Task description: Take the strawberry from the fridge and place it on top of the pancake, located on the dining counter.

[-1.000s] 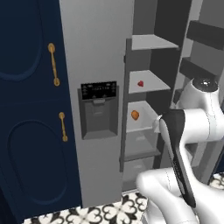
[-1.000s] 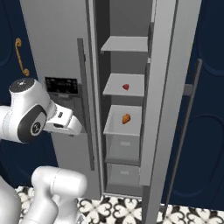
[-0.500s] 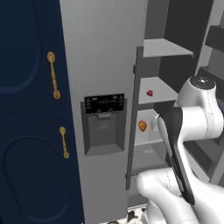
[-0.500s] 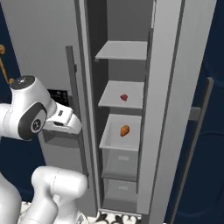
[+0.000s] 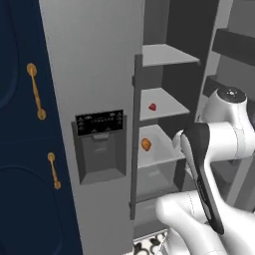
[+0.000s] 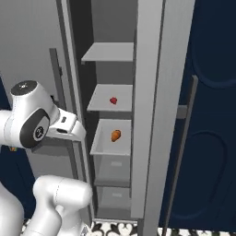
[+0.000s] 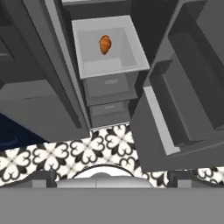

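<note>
The fridge stands close ahead with its right door swung open and its left door, bearing the black dispenser panel, closed. The tiny red strawberry lies on a middle grey shelf. One shelf lower sits the larger golden-brown croissant. My gripper is open, its fingertips wide apart with nothing between them, in front of the fridge and well short of the shelves, looking down at the croissant's shelf and the drawers. The pancake and the dining counter are out of view.
The open door with its inner bins stands to the right of the shelves. Navy cabinets with gold handles flank the fridge on the left, and more navy panelling on the right. Patterned floor tiles lie below.
The whole picture has grown and shifted: the base has driven closer to the fridge. The arm keeps the same pose, and the strawberry and croissant stay on their shelves.
</note>
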Motion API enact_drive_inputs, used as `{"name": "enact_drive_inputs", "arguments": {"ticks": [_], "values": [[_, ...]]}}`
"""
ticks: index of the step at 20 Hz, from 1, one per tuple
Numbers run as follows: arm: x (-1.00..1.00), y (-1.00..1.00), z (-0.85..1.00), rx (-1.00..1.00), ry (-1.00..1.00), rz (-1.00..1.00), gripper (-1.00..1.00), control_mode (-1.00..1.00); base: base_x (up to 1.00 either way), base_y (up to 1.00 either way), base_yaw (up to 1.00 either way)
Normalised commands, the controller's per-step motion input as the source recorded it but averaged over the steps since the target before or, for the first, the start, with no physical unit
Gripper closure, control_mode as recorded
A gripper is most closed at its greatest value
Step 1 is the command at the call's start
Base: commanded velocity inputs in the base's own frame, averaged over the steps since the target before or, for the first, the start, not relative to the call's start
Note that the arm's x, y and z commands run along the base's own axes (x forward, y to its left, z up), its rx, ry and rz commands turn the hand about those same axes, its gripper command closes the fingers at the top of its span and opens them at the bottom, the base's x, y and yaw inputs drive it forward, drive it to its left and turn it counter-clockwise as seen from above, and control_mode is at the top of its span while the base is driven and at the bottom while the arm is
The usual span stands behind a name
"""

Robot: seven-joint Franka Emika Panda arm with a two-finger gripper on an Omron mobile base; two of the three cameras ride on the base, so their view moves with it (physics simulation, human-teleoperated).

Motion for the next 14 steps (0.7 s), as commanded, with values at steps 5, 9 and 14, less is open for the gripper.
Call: {"name": "enact_drive_inputs", "arguments": {"ticks": [5, 9, 14], "values": [[0.0, 0.0, 0.0, 0.0, 0.0, 0.0, -1.0, 1.0, 0.26, 0.01, -0.25], [0.0, 0.0, 0.0, 0.0, 0.0, 0.0, -1.0, 1.0, 0.35, 0.01, 0.0], [0.0, 0.0, 0.0, 0.0, 0.0, 0.0, -1.0, 1.0, 0.56, 0.0, 0.0]]}}
